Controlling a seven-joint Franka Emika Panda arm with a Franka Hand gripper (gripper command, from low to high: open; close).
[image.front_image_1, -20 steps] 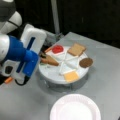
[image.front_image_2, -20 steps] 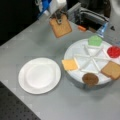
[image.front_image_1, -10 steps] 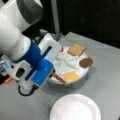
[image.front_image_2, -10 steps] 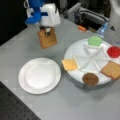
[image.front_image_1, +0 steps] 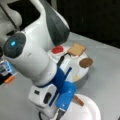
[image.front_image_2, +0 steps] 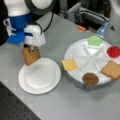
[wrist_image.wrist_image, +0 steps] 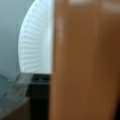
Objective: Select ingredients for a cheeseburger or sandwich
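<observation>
Filling the wrist view's right: tan bread slice [wrist_image.wrist_image: 85,60], held on edge, with white paper plate [wrist_image.wrist_image: 37,42] behind. In a front view, gripper [image.front_image_2: 31,51] closed on bread slice [image.front_image_2: 30,56], hanging upright over paper plate [image.front_image_2: 40,76] rim at that view's left. Farther right, sectioned white tray [image.front_image_2: 93,58] holding yellow cheese square [image.front_image_2: 69,64], brown patty [image.front_image_2: 90,78], second bread slice [image.front_image_2: 112,69], red tomato disc [image.front_image_2: 114,51], green lettuce [image.front_image_2: 95,40]. No stack on plate.
</observation>
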